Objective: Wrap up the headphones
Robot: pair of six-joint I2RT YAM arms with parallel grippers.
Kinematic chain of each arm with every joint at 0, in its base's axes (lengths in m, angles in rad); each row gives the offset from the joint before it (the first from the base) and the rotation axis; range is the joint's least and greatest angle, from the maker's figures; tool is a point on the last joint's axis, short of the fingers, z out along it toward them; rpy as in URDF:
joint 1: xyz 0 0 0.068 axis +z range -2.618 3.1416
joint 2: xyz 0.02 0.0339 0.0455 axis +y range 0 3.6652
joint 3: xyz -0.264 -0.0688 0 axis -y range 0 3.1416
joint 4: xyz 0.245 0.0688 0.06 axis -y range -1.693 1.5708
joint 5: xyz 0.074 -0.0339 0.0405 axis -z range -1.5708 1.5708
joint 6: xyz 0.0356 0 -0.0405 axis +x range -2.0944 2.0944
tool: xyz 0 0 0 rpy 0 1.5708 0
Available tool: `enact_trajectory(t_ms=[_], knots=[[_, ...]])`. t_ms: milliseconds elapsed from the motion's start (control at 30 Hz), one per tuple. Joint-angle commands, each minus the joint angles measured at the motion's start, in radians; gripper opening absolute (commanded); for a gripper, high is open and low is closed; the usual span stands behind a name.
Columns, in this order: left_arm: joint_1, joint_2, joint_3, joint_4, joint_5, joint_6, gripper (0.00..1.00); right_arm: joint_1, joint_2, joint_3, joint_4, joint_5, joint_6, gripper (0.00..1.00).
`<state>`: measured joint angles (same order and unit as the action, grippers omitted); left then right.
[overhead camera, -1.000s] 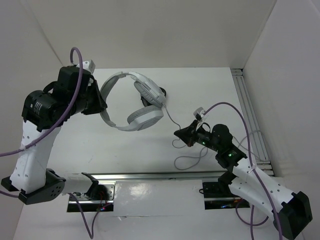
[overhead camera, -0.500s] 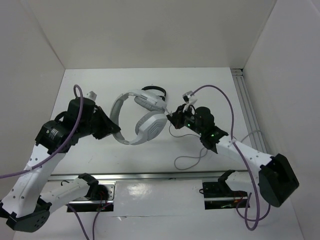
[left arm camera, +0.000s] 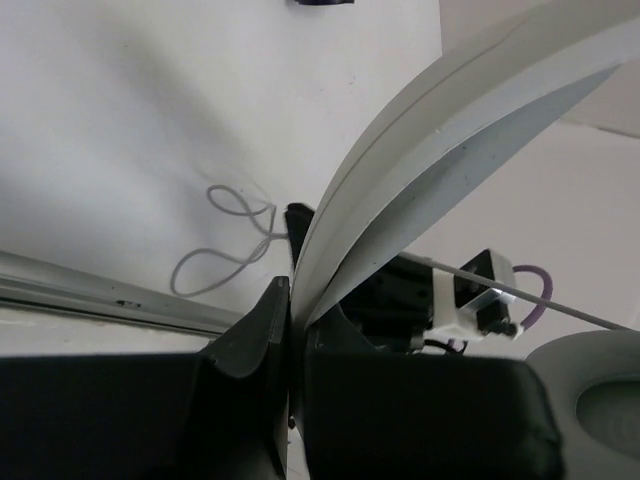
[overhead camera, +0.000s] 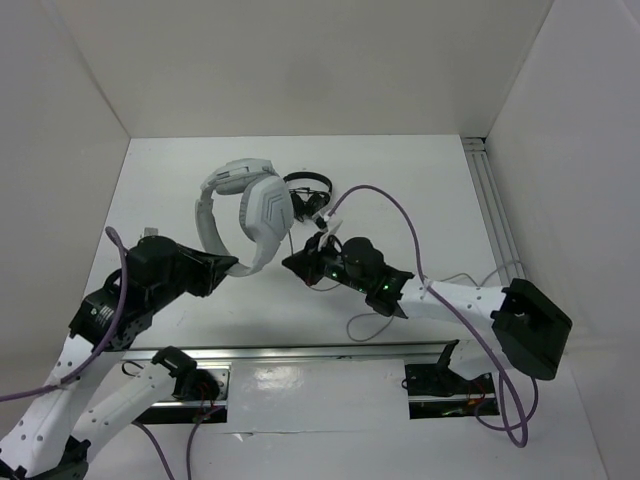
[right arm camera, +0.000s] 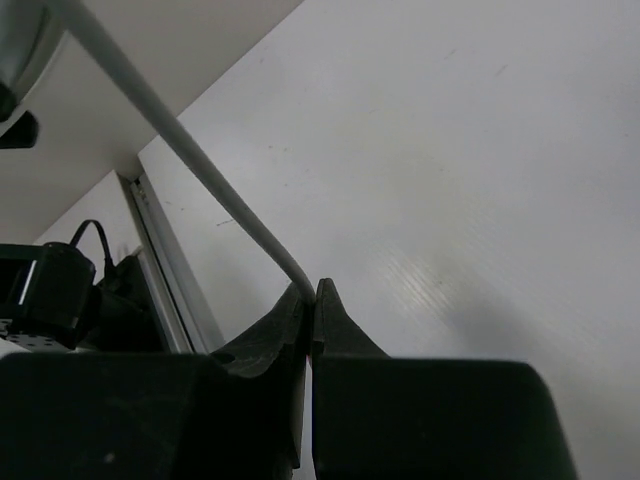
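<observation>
The white and grey headphones (overhead camera: 247,207) hang above the table at centre left. My left gripper (overhead camera: 229,268) is shut on the lower end of their wide headband (left arm camera: 440,150), which rises from between the jaws in the left wrist view, where that gripper (left arm camera: 293,300) shows closed. One earcup (left arm camera: 592,392) shows at the lower right there. My right gripper (overhead camera: 291,262) sits just right of the earcup and is shut on the thin grey cable (right arm camera: 200,160), pinched at the jaw tips (right arm camera: 312,290). The cable's slack loops on the table (overhead camera: 375,322).
Smaller black headphones (overhead camera: 308,185) lie on the table behind the white pair. A metal rail (overhead camera: 300,352) runs along the near edge, another (overhead camera: 497,225) along the right wall. White walls enclose the table on three sides.
My left arm has drawn nearer and lower, turning the headphones so one earcup faces up. My right gripper has moved left with the cable, from table centre-right to beside the earcup.
</observation>
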<state>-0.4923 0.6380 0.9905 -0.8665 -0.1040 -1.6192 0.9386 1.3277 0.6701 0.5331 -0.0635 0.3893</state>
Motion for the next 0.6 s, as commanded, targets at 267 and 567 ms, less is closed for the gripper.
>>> enact_trajectory(t_ms=[267,567], knots=[[-0.005,0.192,0.207,0.173,-0.253,-0.093,0.00,0.163,0.185,0.134,0.048,0.051,-0.019,0.03],[-0.005,0.264,0.188,0.098,-0.439,-0.062,0.00,0.235,0.165,0.124,0.133,-0.113,-0.029,0.06]])
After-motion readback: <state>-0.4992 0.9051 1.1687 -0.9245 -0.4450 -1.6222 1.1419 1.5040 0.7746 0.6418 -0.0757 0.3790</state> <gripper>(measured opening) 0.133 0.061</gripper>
